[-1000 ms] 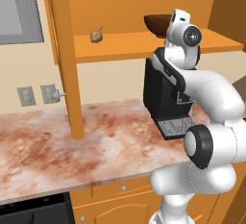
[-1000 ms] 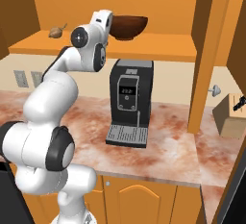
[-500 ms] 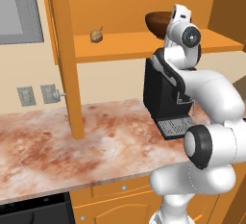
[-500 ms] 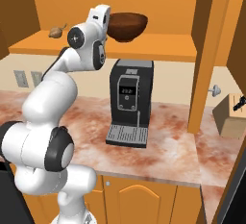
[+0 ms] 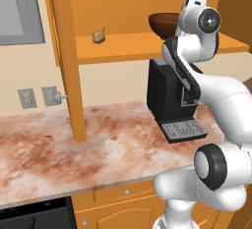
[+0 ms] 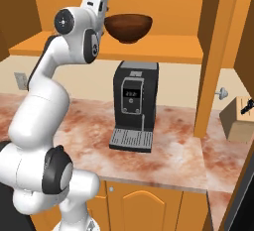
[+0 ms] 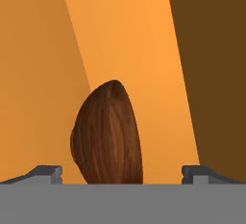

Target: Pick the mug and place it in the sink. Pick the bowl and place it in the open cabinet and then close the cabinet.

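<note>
Fingers point(image 7: 123, 174) spread wide, dark brown wood-grained bowl point(image 6: 128, 27) between, narrow base

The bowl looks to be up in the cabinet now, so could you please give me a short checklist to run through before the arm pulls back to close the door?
1. bowl on the cabinet shelf, upright: ok, its narrow base sits on the shelf board.
2. gripper open: ok, fingertips stand wide on either side of the bowl.
3. Fingers clear of the bowl: ok, the hand view shows a gap between the bowl and each fingertip.
4. Bowl fully behind the shelf's front edge: cannot tell.
5. Small bulb on the shelf apart from the bowl: ok.
6. Door position for closing: cannot tell.
</note>
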